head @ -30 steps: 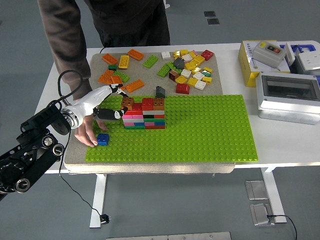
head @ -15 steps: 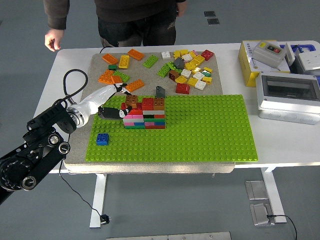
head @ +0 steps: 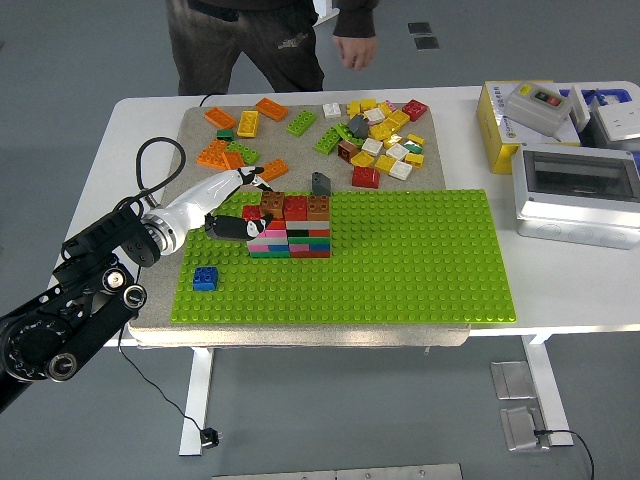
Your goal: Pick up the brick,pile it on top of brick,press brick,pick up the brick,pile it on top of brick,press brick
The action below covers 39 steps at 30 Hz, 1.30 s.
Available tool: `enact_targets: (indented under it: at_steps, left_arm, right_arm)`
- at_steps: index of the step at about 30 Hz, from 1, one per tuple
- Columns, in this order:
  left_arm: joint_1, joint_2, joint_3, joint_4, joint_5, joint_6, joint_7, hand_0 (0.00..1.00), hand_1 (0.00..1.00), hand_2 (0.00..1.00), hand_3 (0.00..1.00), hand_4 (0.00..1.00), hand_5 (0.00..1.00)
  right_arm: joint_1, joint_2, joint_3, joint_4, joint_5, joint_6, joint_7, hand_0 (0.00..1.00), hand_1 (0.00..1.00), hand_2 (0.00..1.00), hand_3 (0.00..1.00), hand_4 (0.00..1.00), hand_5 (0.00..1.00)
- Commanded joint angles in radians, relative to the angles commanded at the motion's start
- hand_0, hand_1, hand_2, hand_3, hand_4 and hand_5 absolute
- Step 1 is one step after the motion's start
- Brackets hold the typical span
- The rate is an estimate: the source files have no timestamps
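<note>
A stack of coloured bricks (head: 290, 228) stands on the green baseplate (head: 400, 260), with brown and red bricks on top. My left hand (head: 243, 203) reaches the stack's left side, thumb low against the stack and fingers above its top left brown brick (head: 268, 203). Whether the fingers grip anything is unclear. A blue brick (head: 205, 278) sits on the baseplate's near left corner. My right arm is out of view.
Loose orange, green, yellow, red and white bricks (head: 375, 135) lie on the grey mat (head: 195, 125) behind the baseplate. A dark brick (head: 320, 183) sits at the baseplate's far edge. Boxes (head: 570, 170) stand at the right. A person (head: 270, 40) stands at the far side.
The person's hand left the blue brick on the baseplate and withdrew from the table. My left hand moved slightly right toward the stack's top.
</note>
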Motion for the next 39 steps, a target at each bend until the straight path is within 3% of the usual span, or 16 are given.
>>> enact_targets:
  at_steps: [39]
  left_arm:
    - [-0.013, -0.015, 0.026, 0.044, -0.019, 0.008, -0.011, 0.998, 0.996, 0.982, 0.583, 0.615, 0.25]
  right_arm:
    - [0.0, 0.001, -0.001, 0.0, 0.005, 0.0, 0.006, 0.764, 0.787, 0.847, 0.863, 0.567, 0.998]
